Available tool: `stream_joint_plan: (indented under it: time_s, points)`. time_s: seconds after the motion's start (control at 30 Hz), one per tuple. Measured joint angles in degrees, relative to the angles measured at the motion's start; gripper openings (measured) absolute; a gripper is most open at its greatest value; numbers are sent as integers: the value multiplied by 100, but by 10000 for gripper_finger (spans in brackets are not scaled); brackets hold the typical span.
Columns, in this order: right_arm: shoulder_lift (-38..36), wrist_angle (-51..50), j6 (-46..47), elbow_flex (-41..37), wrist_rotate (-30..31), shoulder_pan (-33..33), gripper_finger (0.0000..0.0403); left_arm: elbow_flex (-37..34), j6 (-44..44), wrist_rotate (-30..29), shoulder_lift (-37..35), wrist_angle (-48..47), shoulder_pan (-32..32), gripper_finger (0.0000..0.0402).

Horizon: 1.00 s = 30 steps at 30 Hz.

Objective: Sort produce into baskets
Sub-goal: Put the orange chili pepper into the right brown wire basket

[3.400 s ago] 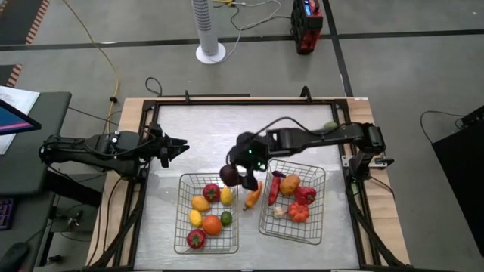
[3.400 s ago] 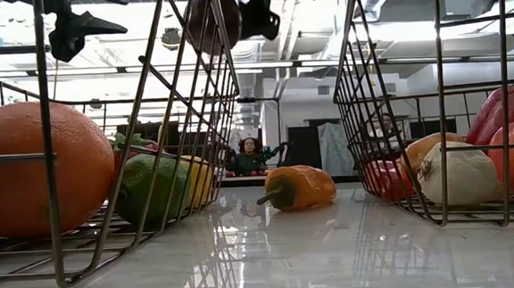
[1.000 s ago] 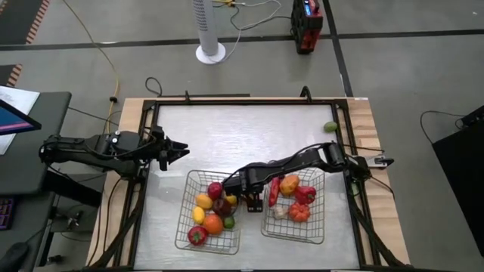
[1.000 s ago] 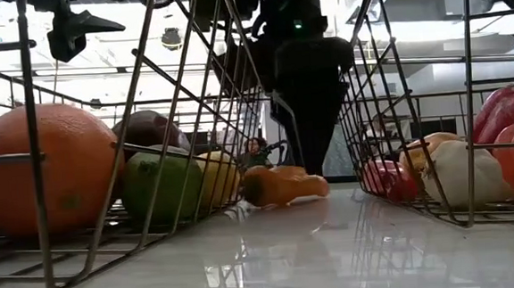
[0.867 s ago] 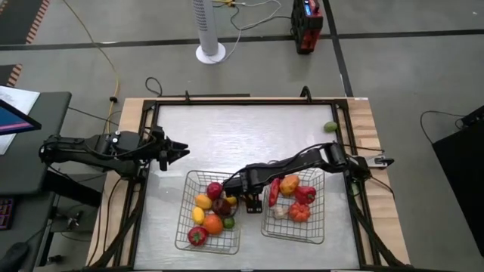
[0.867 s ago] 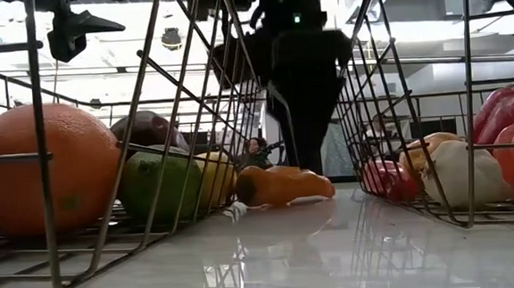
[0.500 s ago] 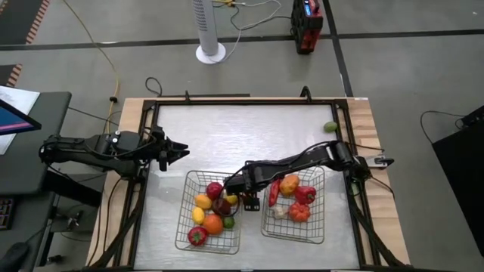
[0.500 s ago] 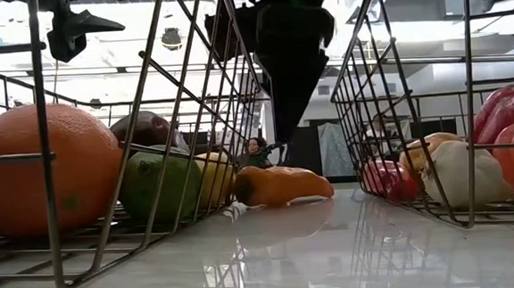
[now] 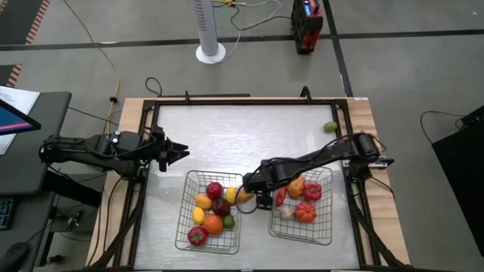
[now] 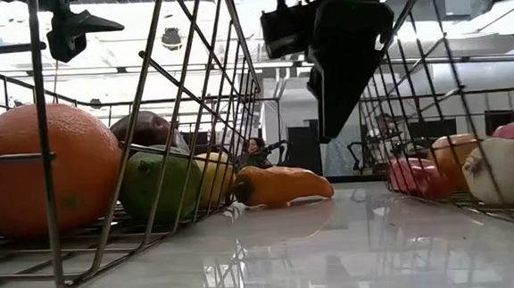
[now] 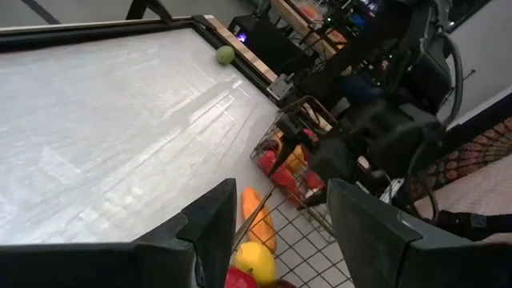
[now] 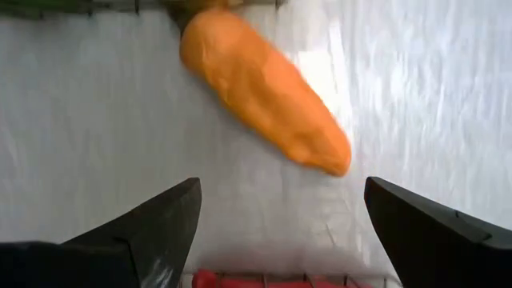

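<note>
Two wire baskets stand near the front edge. The left basket (image 9: 184,227) holds red, yellow, orange, green and dark purple rounds. The right basket (image 9: 328,227) holds red and orange pieces and a white garlic (image 10: 500,172). An orange pepper (image 9: 243,196) (image 12: 264,96) lies on its side on the table in the gap between them. My right gripper (image 9: 261,195) (image 12: 280,232) hangs open just above the table, beside the orange pepper, pointing steeply down. My left gripper (image 9: 181,153) (image 11: 280,232) waits open at the table's left side, held high.
A small green lime (image 9: 330,127) (image 11: 226,54) lies on the white table at the far right. The rest of the far half of the white table (image 9: 242,128) is bare. A white fan base (image 9: 211,53) and a red device (image 9: 306,26) stand on the floor beyond.
My right gripper has come down into the gap between the baskets, tipping more steeply down and staying open. The right basket has slid a little toward the right edge. The orange pepper stays on the table.
</note>
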Motion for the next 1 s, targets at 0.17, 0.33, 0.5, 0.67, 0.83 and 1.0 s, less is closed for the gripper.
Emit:
stream_joint_plan:
  time_s: [0.17, 0.33, 0.5, 0.67, 0.83, 1.0]
  points:
    - [-496, 276, 54, -706, -29, -16, 377, 0, -7, 0, 0, 1, 0, 183]
    - [-671, 247, -9, -651, -81, -169, 377, 0, -31, -11, 0, 11, 0, 183]
    - [-667, 445, -359, -434, -81, -311, 377, 0, -34, -22, 0, 23, 0, 183]
    - [-660, 916, -900, -432, -66, -342, 377, 0, -79, -28, 0, 35, 0, 183]
    - [-264, 1186, -1088, -429, -242, -382, 377, 0, -42, -160, 2, 37, 0, 183]
    - [248, 1167, -1102, -219, -360, -364, 376, 0, -35, -178, 2, 58, 0, 183]
